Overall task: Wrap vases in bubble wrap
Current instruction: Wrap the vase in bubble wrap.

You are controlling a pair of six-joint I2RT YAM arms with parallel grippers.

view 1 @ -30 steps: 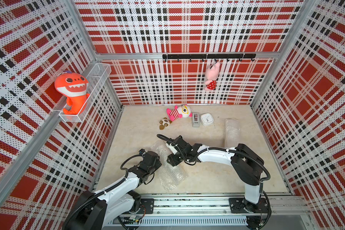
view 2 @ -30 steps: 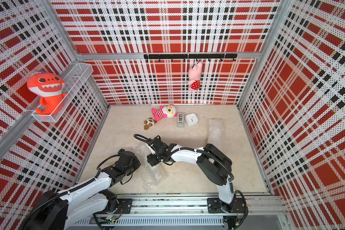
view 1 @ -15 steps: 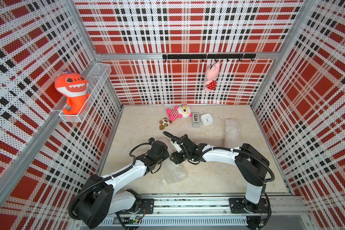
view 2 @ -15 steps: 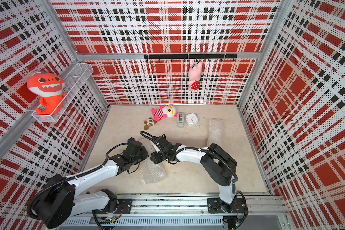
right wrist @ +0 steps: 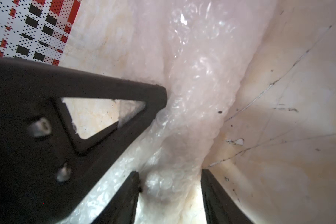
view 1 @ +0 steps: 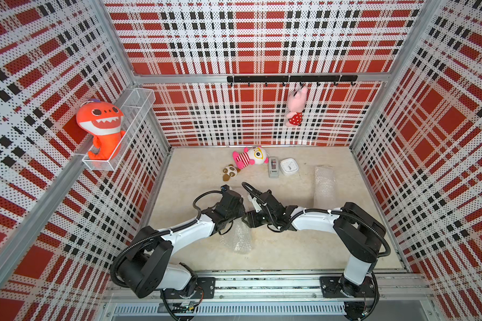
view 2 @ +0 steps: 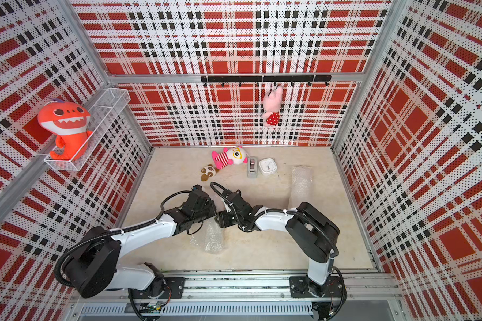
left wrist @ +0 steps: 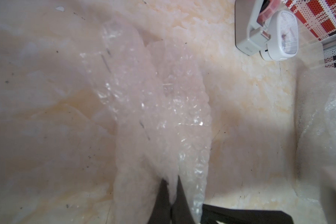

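Observation:
A crinkled sheet of bubble wrap (view 1: 238, 236) (view 2: 210, 236) lies mid-floor, bunched into a long bundle under both grippers. My left gripper (view 1: 238, 203) (left wrist: 170, 180) is shut, pinching a fold of the bubble wrap (left wrist: 153, 97). My right gripper (view 1: 248, 218) (right wrist: 170, 172) meets it from the right. Its jaws stand apart with the thick bundle of bubble wrap (right wrist: 198, 77) between them, not filling the gap. A second rolled piece of bubble wrap (view 1: 324, 186) (view 2: 301, 183) lies at the back right. No bare vase shows; what the wrap holds is hidden.
At the back stand a white square clock (view 1: 289, 166) and a grey tape dispenser (view 1: 273, 166), with a striped plush (view 1: 249, 157) and a small brown plush (view 1: 230, 172) beside them. An orange shark (view 1: 102, 125) sits in the wall basket. A pink pig (view 1: 295, 107) hangs from the hook rail.
My left arm has swung from the front left toward the middle, its gripper now beside the right gripper on the wrap. The right gripper has shifted slightly back and right; the sheet is more bunched.

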